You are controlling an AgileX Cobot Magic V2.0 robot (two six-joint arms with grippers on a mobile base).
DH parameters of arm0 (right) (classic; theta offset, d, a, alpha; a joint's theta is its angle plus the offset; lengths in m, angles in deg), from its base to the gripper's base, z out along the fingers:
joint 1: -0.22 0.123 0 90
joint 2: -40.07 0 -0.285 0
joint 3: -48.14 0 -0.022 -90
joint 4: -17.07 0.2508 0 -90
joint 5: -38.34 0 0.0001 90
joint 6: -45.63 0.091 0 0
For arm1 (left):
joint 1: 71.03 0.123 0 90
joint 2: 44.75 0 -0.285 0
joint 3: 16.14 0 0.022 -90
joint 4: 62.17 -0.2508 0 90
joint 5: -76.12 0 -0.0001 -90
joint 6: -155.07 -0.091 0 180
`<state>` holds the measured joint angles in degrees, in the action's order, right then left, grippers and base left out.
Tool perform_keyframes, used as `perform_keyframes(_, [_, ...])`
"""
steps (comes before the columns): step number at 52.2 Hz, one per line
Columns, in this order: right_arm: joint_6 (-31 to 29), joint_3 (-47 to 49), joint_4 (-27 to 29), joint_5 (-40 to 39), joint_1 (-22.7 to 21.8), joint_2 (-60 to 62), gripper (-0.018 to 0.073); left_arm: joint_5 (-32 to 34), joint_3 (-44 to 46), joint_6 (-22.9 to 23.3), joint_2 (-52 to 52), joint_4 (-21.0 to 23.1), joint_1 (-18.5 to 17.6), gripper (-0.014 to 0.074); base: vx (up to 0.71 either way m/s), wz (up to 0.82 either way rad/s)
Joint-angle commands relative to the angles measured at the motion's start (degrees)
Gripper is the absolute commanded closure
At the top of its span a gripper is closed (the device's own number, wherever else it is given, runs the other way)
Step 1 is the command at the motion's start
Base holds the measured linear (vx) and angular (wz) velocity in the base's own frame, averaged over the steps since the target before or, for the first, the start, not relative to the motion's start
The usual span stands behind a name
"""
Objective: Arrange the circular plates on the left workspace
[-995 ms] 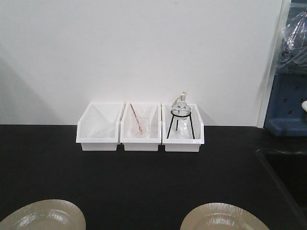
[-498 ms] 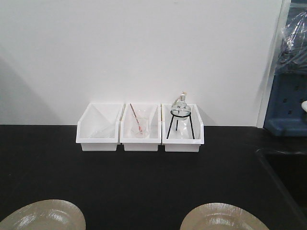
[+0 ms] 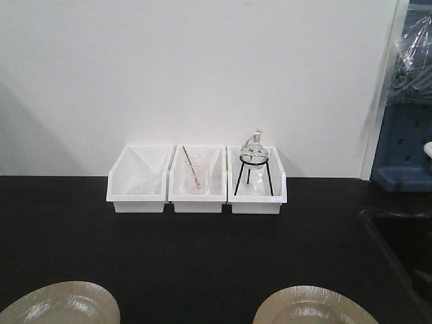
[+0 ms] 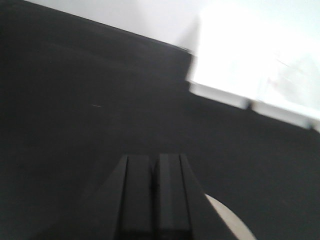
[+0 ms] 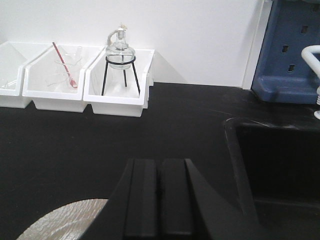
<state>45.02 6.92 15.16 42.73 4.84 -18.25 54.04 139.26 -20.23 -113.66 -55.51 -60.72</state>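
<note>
Two beige circular plates lie flat at the near edge of the front view, one at the left [image 3: 61, 305] and one right of centre [image 3: 312, 308], both cut off by the frame. They rest on the black benchtop [image 3: 202, 250]. My left gripper [image 4: 154, 161] is shut and holds nothing; a sliver of plate [image 4: 230, 222] shows to its right. In the right wrist view my right gripper [image 5: 160, 165] is also shut and holds nothing, with part of a plate [image 5: 70, 220] below and left of it. Neither gripper appears in the front view.
Three white bins [image 3: 197, 179] stand in a row against the back wall, one holding a glass flask on a black tripod [image 5: 120, 55]. A sunken black sink basin [image 5: 280, 165] lies at the right, with a blue rack [image 5: 292, 50] behind it.
The plates have slipped slightly lower in the front view. Nothing has visibly changed.
</note>
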Motion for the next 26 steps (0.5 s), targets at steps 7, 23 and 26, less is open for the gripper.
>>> perform_keyframes(7, [0.04,2.11,-0.69,-5.55,0.00,0.40,0.0563,-0.52,7.97,0.82,-7.93,6.03,12.74,0.0605,0.00,0.00])
perform_keyframes(23, [-0.05,1.92,-0.69,-5.48,0.00,0.25,0.0563,-11.80,8.03,-50.04,-25.85,45.65,17.31,0.0605,0.00,0.00])
perform_keyframes(26, [-0.05,1.92,-0.69,-5.48,0.00,0.25,0.0563,-18.76,8.03,-61.78,-29.07,55.95,18.98,0.0605,0.00,0.00])
